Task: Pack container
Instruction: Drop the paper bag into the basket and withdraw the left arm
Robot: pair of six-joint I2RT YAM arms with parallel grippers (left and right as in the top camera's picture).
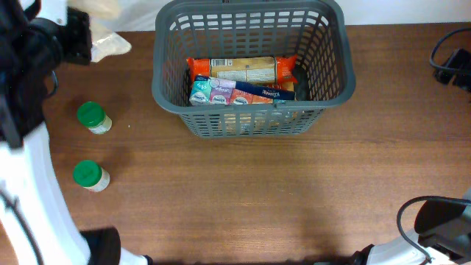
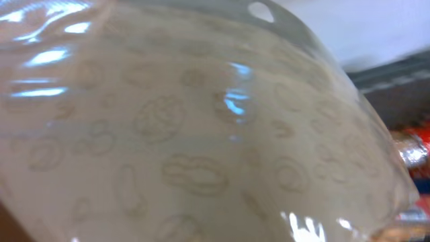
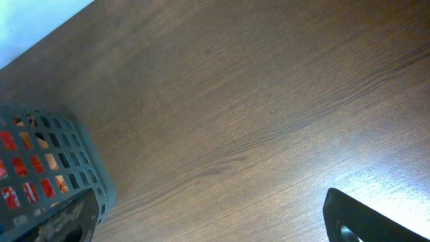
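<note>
The container [image 1: 335, 88] is a large dark grey slotted basket at the back middle of the table. It holds an orange-ended packet [image 1: 243, 69], a teal and pink pack [image 1: 213, 92] and a blue pack [image 1: 265, 92]. My left gripper [image 1: 77, 37] is at the back left, against a pale glossy bag [image 1: 112, 46]. That bag [image 2: 188, 148], printed with nut shapes, fills the left wrist view and hides the fingers. My right gripper [image 3: 215, 228] is open and empty over bare wood at the far right [image 1: 438, 221]. The basket's corner [image 3: 60, 168] is to its left.
Two green-lidded jars [image 1: 93, 118] [image 1: 90, 175] stand on the left of the brown wooden table [image 1: 257, 191]. Black cables [image 1: 452, 62] lie at the far right edge. A sliver of the basket [image 2: 403, 74] shows behind the bag.
</note>
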